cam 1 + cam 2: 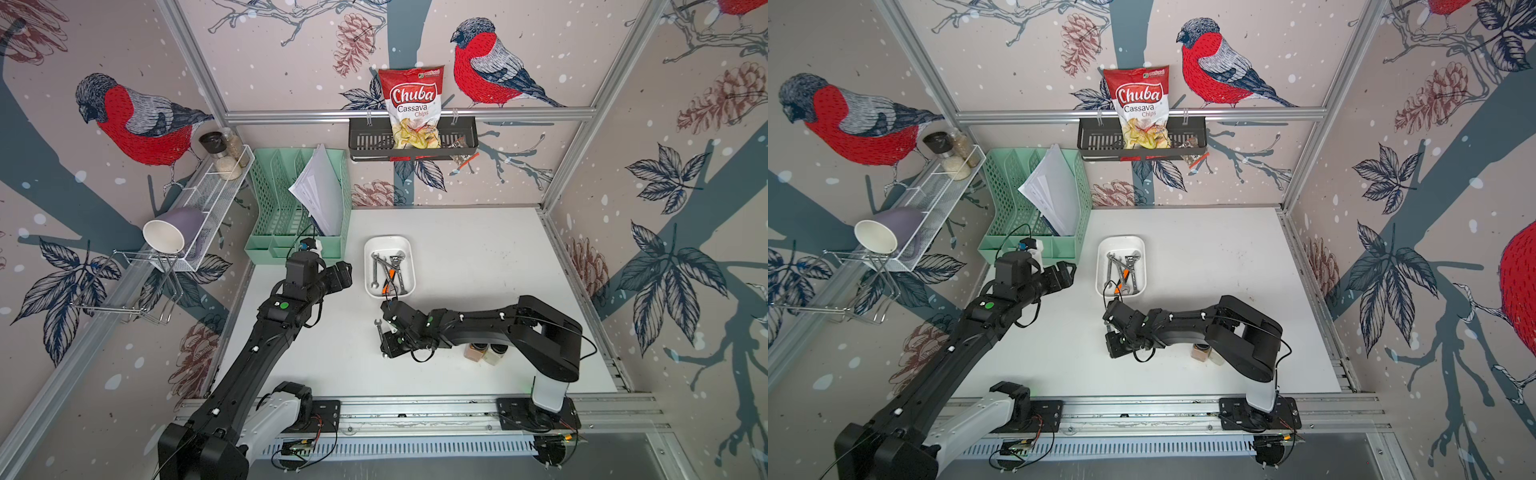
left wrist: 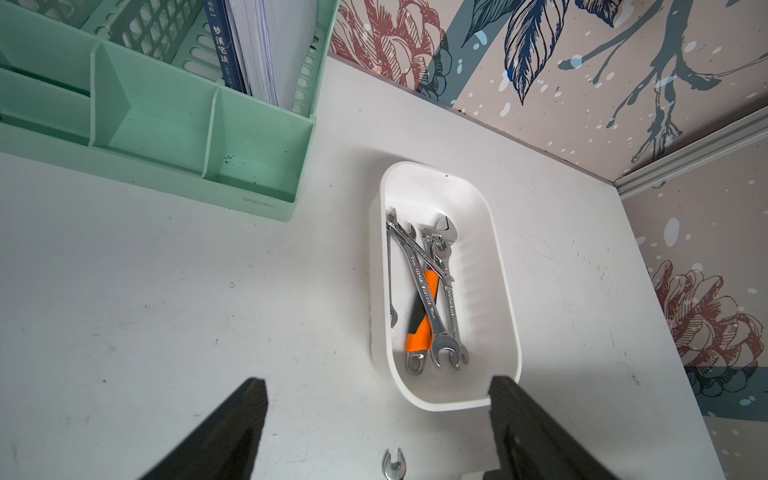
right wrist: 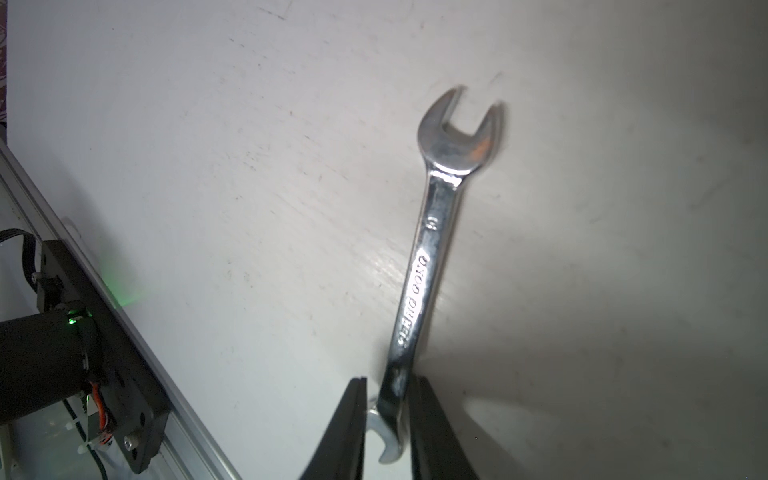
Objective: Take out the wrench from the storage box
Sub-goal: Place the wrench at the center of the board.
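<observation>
The right gripper (image 3: 386, 384) has its two black wedge-shaped fingers (image 3: 347, 424) part open around the flat shank of a slim, polished chrome open-ended wrench (image 3: 432, 249), close to one forked head. Stamped lettering runs along the shank. This wrench is outside the box, over the scuffed white worktop (image 1: 478, 257), just in front of the box's near end. The left gripper (image 2: 376, 388) hangs with its jaws apart, holding nothing, beside the storage box (image 2: 473, 232). The box is a shallow white plastic tub with rounded corners and a thick rim, set toward the worktop's back edge. Inside it lies a crossed pile of chrome wrenches (image 2: 424, 286), at least four, one with an orange and black grip. One mint-green mesh file organizer (image 2: 166, 124) stands at the back left corner.
</observation>
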You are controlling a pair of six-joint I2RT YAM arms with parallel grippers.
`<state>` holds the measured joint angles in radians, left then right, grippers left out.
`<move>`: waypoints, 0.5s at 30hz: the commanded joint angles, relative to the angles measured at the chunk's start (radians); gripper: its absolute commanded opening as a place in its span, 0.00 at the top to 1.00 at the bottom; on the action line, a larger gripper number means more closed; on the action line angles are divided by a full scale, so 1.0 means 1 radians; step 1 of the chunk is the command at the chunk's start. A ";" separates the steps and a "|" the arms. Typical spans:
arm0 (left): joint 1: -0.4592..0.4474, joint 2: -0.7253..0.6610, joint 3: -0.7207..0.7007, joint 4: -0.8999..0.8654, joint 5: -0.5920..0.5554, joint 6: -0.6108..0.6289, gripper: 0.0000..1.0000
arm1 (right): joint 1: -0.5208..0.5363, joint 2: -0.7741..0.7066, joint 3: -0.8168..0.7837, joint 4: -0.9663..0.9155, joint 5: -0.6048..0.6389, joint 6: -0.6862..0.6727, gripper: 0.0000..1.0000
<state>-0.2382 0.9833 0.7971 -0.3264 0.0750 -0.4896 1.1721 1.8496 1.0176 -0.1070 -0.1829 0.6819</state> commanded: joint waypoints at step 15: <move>0.000 0.009 -0.001 0.000 0.000 0.016 0.12 | 0.009 0.024 0.017 -0.082 -0.004 -0.016 0.75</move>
<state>-0.2382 0.9905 0.7959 -0.3264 0.0750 -0.4896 1.1770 1.8629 1.0359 -0.1127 -0.1894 0.6788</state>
